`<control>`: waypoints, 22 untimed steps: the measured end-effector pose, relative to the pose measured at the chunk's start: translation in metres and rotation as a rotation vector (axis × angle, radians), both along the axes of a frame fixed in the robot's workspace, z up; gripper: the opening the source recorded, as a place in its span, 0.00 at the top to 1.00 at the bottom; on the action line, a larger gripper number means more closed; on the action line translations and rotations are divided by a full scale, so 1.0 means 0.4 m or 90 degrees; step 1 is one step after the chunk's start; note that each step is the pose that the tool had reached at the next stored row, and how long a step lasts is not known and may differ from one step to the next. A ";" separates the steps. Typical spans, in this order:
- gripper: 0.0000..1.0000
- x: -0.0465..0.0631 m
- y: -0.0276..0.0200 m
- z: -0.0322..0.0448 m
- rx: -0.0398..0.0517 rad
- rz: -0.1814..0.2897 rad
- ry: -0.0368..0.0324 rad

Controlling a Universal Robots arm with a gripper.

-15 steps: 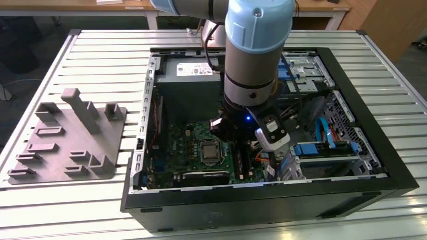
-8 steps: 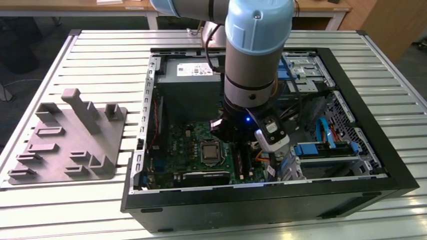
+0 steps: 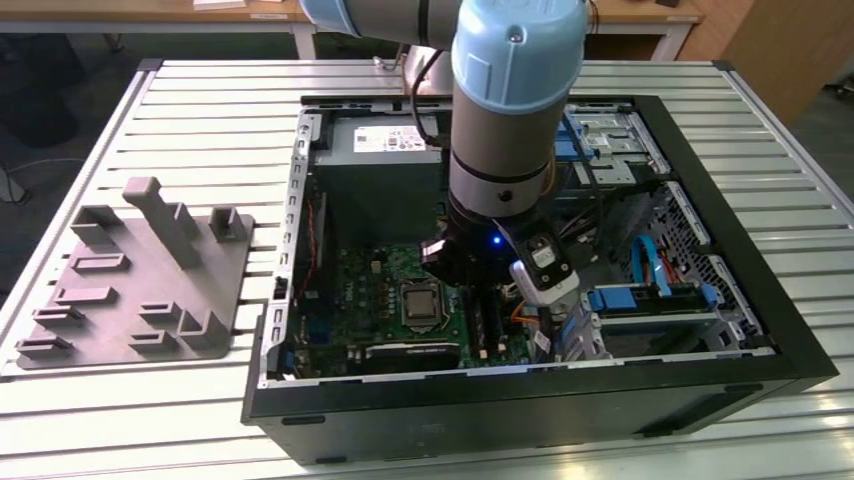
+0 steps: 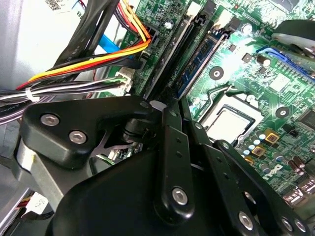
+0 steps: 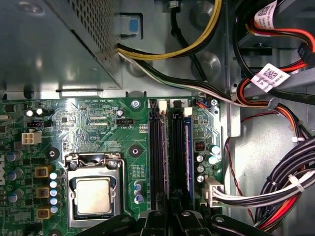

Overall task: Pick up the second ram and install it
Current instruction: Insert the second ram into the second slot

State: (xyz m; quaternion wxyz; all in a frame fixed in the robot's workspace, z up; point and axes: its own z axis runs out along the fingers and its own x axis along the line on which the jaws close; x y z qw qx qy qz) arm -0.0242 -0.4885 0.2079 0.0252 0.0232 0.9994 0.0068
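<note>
My gripper [image 3: 481,292] reaches down into the open computer case [image 3: 534,400], low over the green motherboard [image 3: 360,300] at the memory slots. In both wrist views its black fingers [image 5: 158,220] stand close together, shut on a thin dark stick on edge, the second ram [image 5: 167,157], which lies along a black slot. The same ram [image 4: 173,55] runs away from the gripper [image 4: 170,105] between the slots. Another stick with blue-tinted chips [image 5: 187,152] sits in the neighbouring slot [image 4: 199,59].
The processor socket [image 5: 93,189] lies beside the slots. The grey power supply box [image 3: 380,150] and bundles of cables [image 5: 275,191] crowd the slots' far end and side. A grey slotted plate with upright posts [image 3: 147,280] lies on the table at the exterior view's left.
</note>
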 end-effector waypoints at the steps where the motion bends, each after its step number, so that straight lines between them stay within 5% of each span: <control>1: 0.86 0.000 0.000 0.000 0.0000 0.000 0.0000; 10: 0.79 0.000 0.000 0.004 -0.0002 0.000 0.0000; 17: 0.79 0.000 0.000 0.077 0.0001 0.000 -0.0005; 22: 0.90 0.000 0.002 0.101 0.0001 0.000 -0.0006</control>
